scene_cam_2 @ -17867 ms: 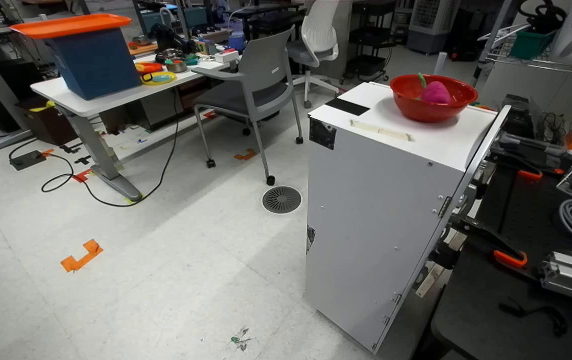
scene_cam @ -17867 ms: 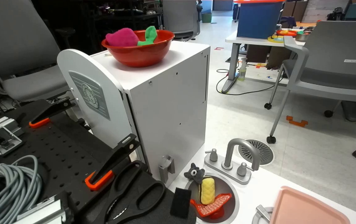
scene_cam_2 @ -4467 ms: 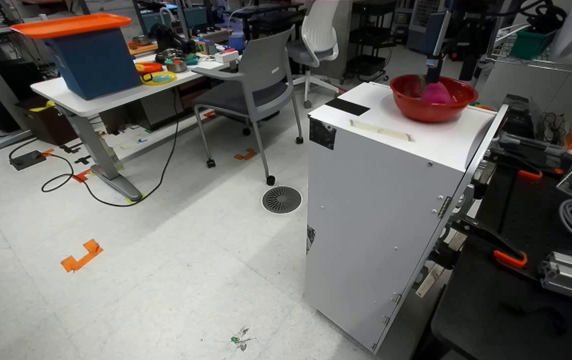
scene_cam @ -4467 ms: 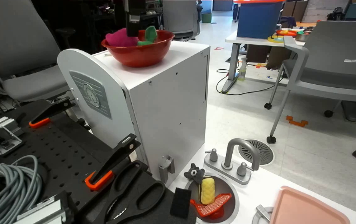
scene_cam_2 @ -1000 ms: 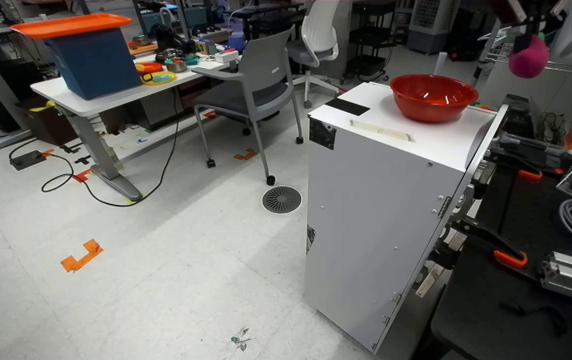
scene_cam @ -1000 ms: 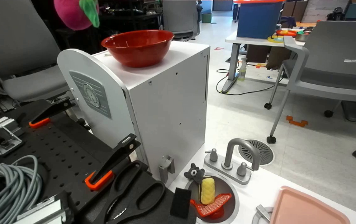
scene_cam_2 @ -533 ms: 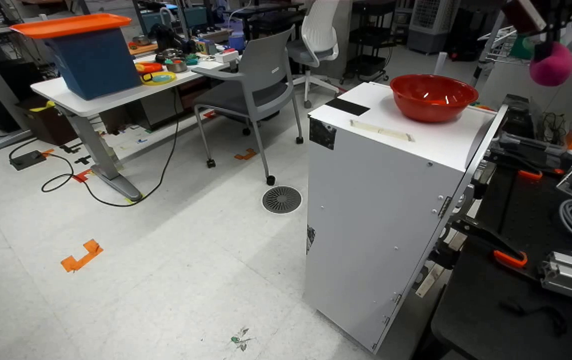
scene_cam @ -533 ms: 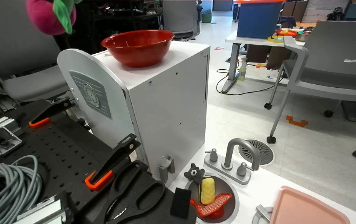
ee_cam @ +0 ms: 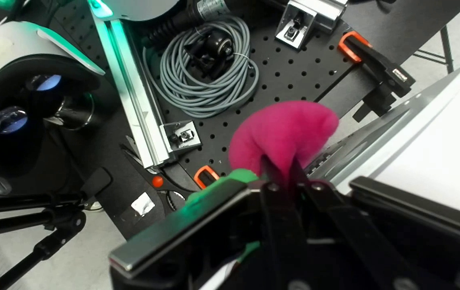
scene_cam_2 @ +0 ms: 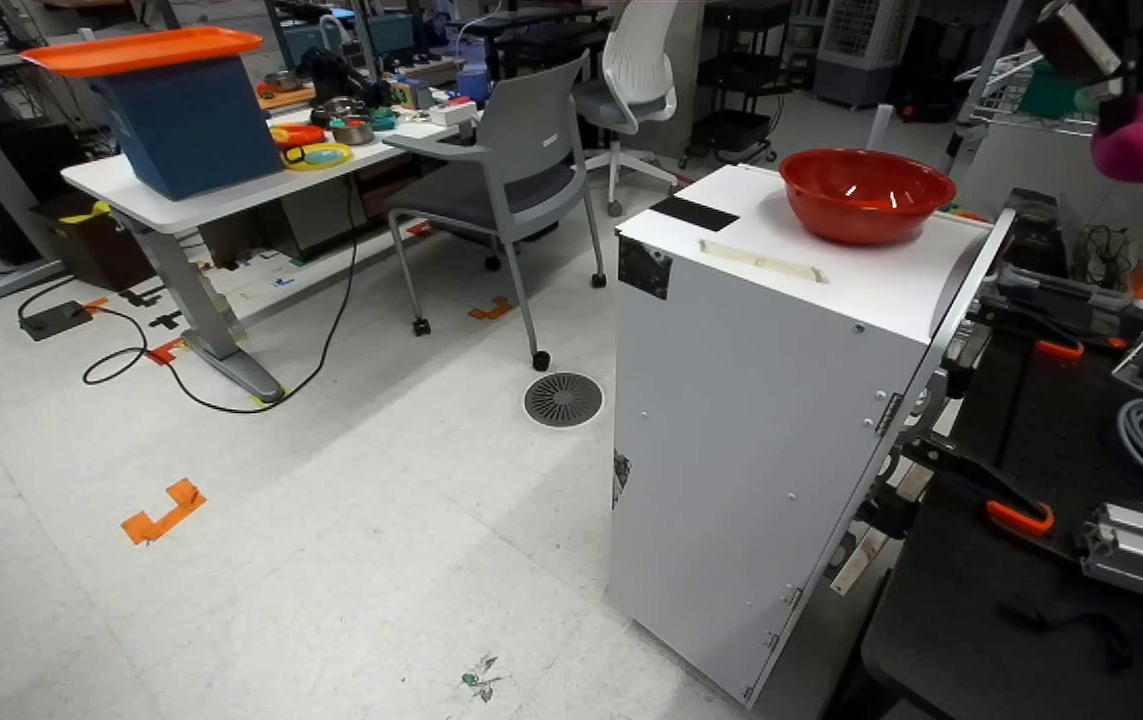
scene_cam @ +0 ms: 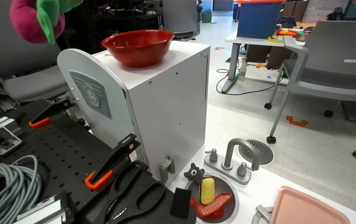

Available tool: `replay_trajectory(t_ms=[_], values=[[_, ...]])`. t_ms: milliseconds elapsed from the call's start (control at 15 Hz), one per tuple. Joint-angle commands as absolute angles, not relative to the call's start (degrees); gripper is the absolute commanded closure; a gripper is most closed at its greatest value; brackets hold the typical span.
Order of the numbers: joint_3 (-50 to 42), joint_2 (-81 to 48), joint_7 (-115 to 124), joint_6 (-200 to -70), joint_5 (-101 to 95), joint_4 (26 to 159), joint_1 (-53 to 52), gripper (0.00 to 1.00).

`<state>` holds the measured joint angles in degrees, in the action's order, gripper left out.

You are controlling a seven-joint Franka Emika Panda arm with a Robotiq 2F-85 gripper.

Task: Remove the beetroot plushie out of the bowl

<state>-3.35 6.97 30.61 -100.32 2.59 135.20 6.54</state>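
The beetroot plushie (scene_cam: 37, 21), a magenta body with green leaves, hangs in the air beside the white cabinet in both exterior views, clear of the bowl. In the wrist view my gripper (ee_cam: 283, 172) is shut on it: the pink cloth of the plushie (ee_cam: 280, 129) is pinched between two dark fingers, leaves to the left. Only part of the gripper (scene_cam_2: 1119, 112) shows in an exterior view; elsewhere it is cut off by the frame's top. The red bowl (scene_cam: 139, 49) stands upright on the cabinet, its visible inside bare.
Below the plushie lies a black perforated table (scene_cam: 72, 140) with orange-tipped clamps, a coiled grey cable (ee_cam: 209, 72) and metal profiles. The white cabinet (scene_cam_2: 731, 430) has a raised rounded panel (scene_cam: 90, 90) on that side. A toy sink (scene_cam: 232, 199) with several items stands lower down.
Earlier the plushie lay in the bowl, then my gripper reached in and lifted it out. Over the last second, gripper and plushie have moved farther from the bowl, over the black table, and slightly lower.
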Motion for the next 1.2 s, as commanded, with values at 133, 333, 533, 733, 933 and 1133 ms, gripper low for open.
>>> replay_trajectory(t_ms=[133, 333, 533, 733, 933, 1133], values=[[-4.4, 10.1, 33.1, -101.7, 0.1, 136.1, 8.1, 0.98], [-4.3, 10.5, 35.3, -102.3, -4.6, 135.8, 8.8, 0.98], [-4.1, 10.2, 37.0, -100.9, -8.8, 135.4, 9.1, 0.98], [-3.7, 9.0, 41.2, -98.9, -13.5, 134.7, 9.3, 0.98], [-4.1, 8.5, 42.9, -99.6, -16.8, 134.5, 9.1, 0.98], [-4.7, 8.0, 42.8, -104.2, -16.5, 134.9, 9.0, 0.98]])
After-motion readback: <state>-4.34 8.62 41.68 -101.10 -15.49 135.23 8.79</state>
